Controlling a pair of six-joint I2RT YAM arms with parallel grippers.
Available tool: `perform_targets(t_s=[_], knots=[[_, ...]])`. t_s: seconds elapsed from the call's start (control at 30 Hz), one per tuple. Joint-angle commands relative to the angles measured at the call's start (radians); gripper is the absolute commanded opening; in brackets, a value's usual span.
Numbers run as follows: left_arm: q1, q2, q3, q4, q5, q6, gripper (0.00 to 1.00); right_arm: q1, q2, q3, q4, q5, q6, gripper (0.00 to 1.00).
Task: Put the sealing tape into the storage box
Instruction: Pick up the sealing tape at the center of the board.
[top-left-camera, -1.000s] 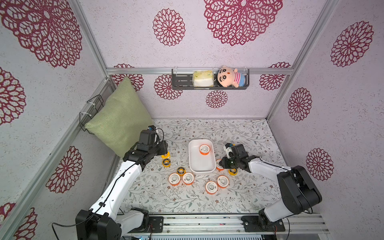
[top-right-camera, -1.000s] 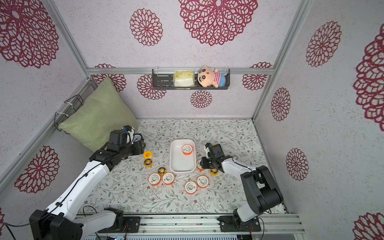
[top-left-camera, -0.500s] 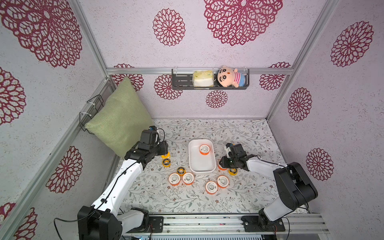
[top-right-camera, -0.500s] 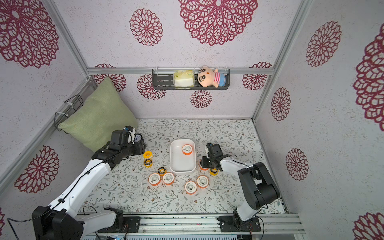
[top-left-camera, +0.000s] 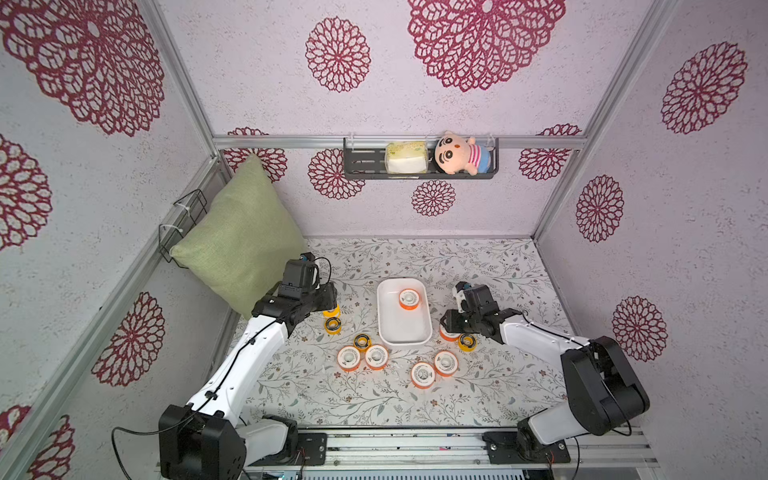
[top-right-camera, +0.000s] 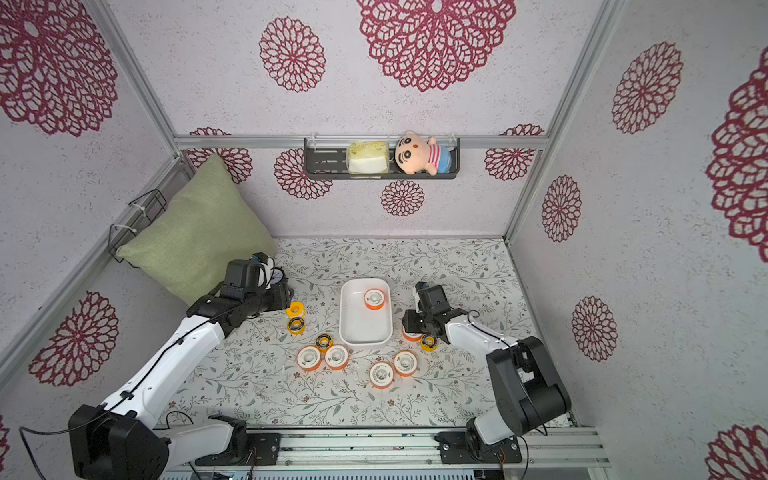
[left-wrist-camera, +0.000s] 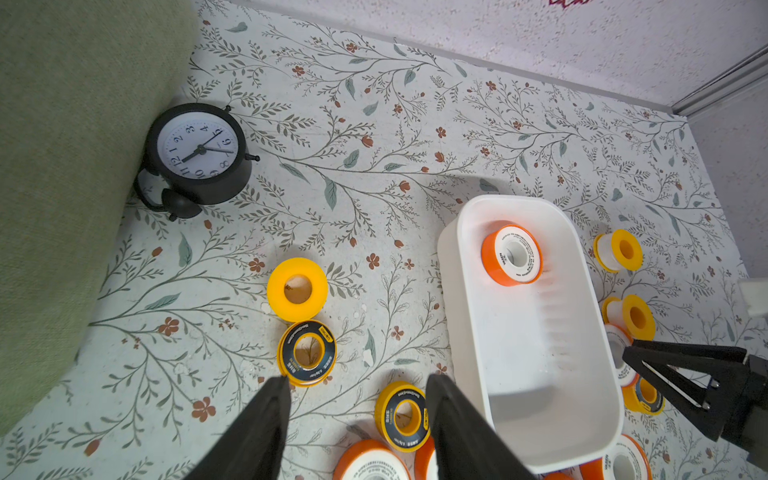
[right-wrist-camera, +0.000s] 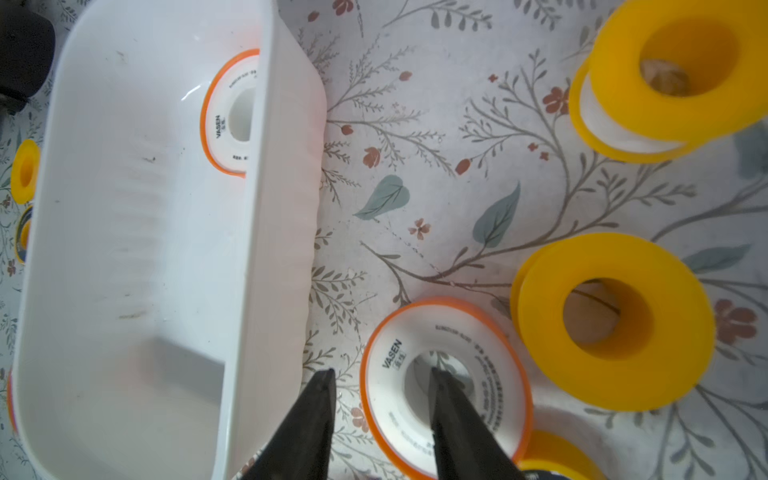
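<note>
Right wrist view is showing the right claw standing with its fingers apart and clamping nothing. One fingertip is pointing into the centre hole of an orange sealing tape spool lying flat on the desk. The other fingertip is sitting in the narrow gap between that spool and the wall of the storage box. A second orange spool is already lying inside the box, and the rest are lying on the desk around it, among them four orange spools in front of the box in a top view. The left claw is hovering with fingers apart and empty above two black-faced yellow spools. The spools are looking light, rigid and glossy, so probably slippery on the flanges. Pinching the ring between hole and outer rim is looking like the surest hold. The box is probably light too, and the outer finger is risking a nudge against it.
</note>
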Motion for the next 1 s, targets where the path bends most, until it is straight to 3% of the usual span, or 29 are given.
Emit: perform_targets(t_s=[0.0,0.97], knots=[[0.009,0.006,0.006,0.006,0.001,0.012,0.59,0.011,-0.003,0.033,-0.030,0.026,-0.018,0.45],[0.008,0.022,0.007,0.004,-0.011,0.019,0.59,0.101,0.115,0.115,-0.136,0.174,-0.048,0.44]])
